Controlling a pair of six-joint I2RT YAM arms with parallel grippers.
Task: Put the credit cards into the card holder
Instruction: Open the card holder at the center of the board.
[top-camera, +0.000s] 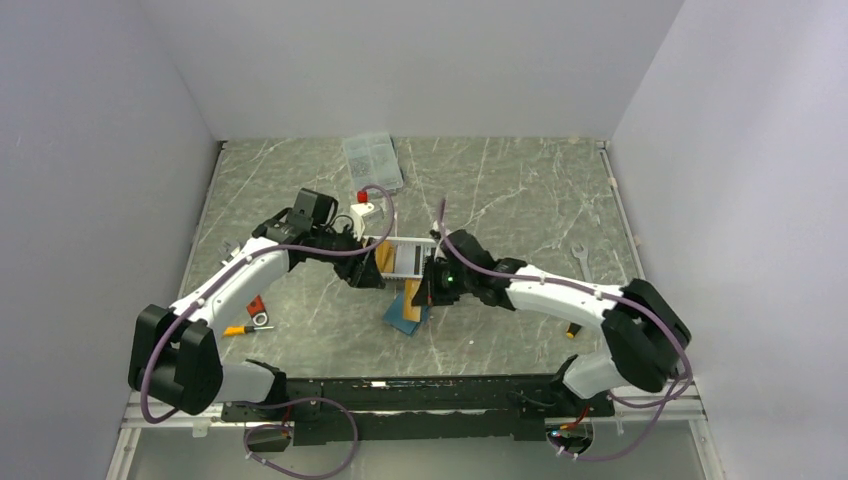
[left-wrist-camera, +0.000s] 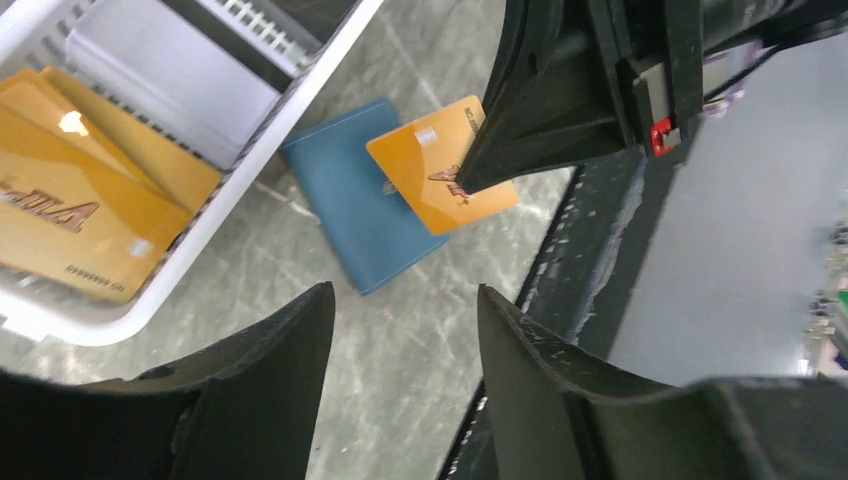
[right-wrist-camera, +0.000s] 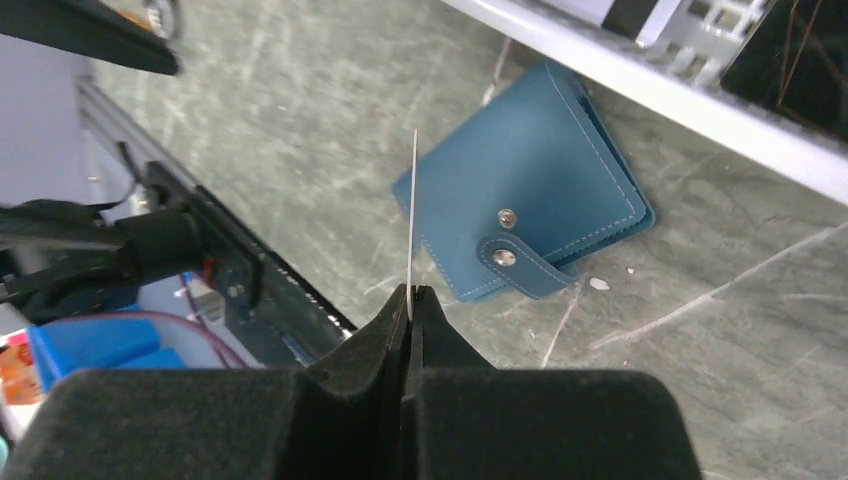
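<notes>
- Jaws: right jaws clamp a yellow-gold card (left-wrist-camera: 440, 165) by its edge.
- Closed teal card holder (right-wrist-camera: 530, 215) lies on the desk (right-wrist-camera: 300, 100) just beyond them.
- Left jaws stand half-open, empty, near a white basket (left-wrist-camera: 300, 100) of gold cards (left-wrist-camera: 80, 210).

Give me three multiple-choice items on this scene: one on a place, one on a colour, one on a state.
1. Where does the card holder lie?
A. Flat on the table, beside the white basket
B. Inside the basket
C. Leaning upright against the basket

2. What colour is the card pinched in the right gripper?
A. Black
B. Pale grey
C. Yellow-gold

3. In what state is the card holder?
A. Spread open flat
B. Folded shut
C. Standing on its edge

Answers:
1. A: both wrist views show it flat on the marble just outside the basket's rim.
2. C: the left wrist view shows the held card's gold face.
3. B: the right wrist view shows only its outer cover and snap strap, no slots.
</notes>
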